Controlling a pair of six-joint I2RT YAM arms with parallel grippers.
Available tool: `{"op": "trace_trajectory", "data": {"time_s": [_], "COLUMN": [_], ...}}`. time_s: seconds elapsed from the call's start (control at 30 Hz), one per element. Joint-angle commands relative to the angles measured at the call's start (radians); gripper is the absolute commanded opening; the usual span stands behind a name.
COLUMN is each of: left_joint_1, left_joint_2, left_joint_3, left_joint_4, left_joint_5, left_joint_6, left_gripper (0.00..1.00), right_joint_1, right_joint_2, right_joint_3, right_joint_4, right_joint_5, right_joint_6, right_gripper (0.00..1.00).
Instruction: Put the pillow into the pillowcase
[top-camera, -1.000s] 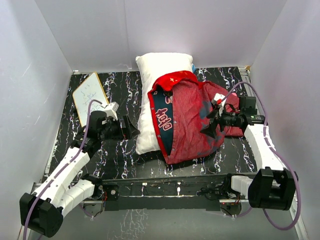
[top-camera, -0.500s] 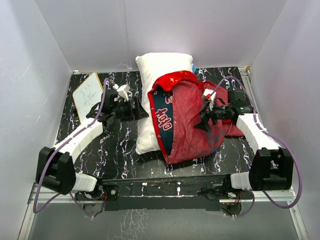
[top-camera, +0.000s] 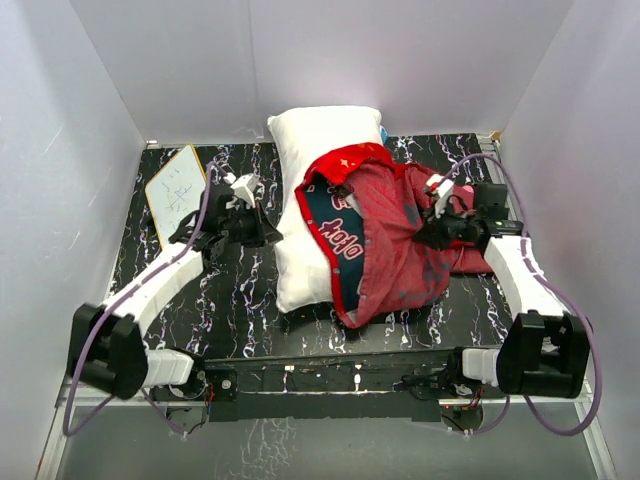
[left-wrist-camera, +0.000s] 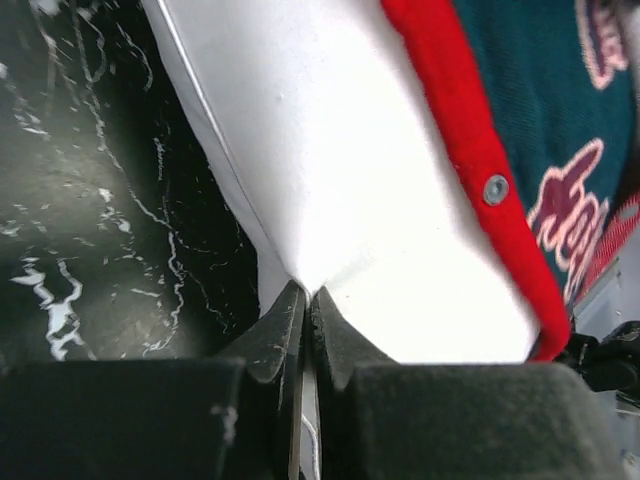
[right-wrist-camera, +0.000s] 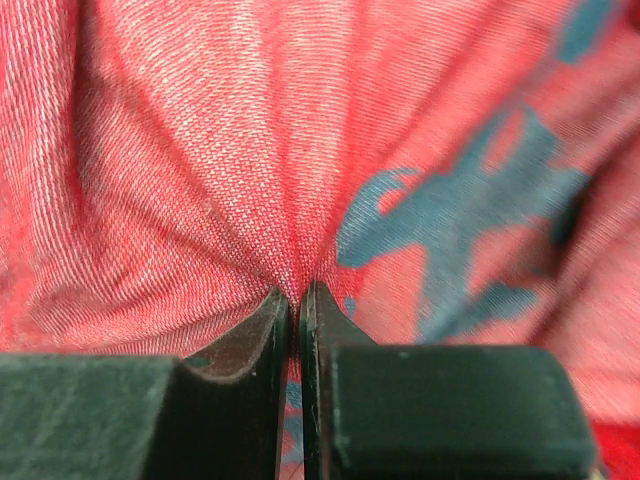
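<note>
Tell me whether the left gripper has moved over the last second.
Yes. Judged against the whiteboard, the left gripper has moved toward the far wall and is shut on the pillow's left edge.

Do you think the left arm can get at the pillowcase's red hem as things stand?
Probably yes, but not freely: the left gripper is shut on the pillow, so it must release first; the pillowcase hem lies just beyond, uncovered.

The pillow (top-camera: 310, 140) is lying midway across the table (top-camera: 240, 300), pillowcase (top-camera: 395, 250) draping over its right half (spilling rightward too), board (top-camera: 178, 190) sitting far left; left gripper (top-camera: 275, 235) at pillow's left edge, right gripper (top-camera: 420, 238) on pillowcase.
</note>
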Motion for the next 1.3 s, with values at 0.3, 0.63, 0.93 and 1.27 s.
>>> {"op": "trace_trajectory", "data": {"time_s": [0.3, 0.63, 0.93, 1.27], "left_joint_1": [0.012, 0.012, 0.012, -0.572], "left_joint_2": [-0.511, -0.554, -0.475, -0.090], "left_joint_3": [-0.080, 0.043, 0.202, 0.366], "left_joint_4": [-0.355, -0.584, -0.386, -0.211], "left_joint_5": [0.034, -0.056, 0.162, -0.249], "left_joint_6": [0.048, 0.145, -0.024, 0.006], "left_gripper": [0.00, 0.44, 0.63, 0.69], "right_joint_1": [-0.422, -0.484, -0.379, -0.316], "right_joint_2": [-0.128, -0.043, -0.059, -0.023], "right_joint_3": [0.024, 0.158, 0.305, 0.264], "right_joint_4": [0.023, -0.490, -0.665, -0.451], "right_joint_5": [0.328, -0.021, -0.151, 0.039], "right_joint_6": [-0.176, -0.630, -0.859, -0.524], "right_gripper": [0.08, 0.49, 1.00, 0.99]}}
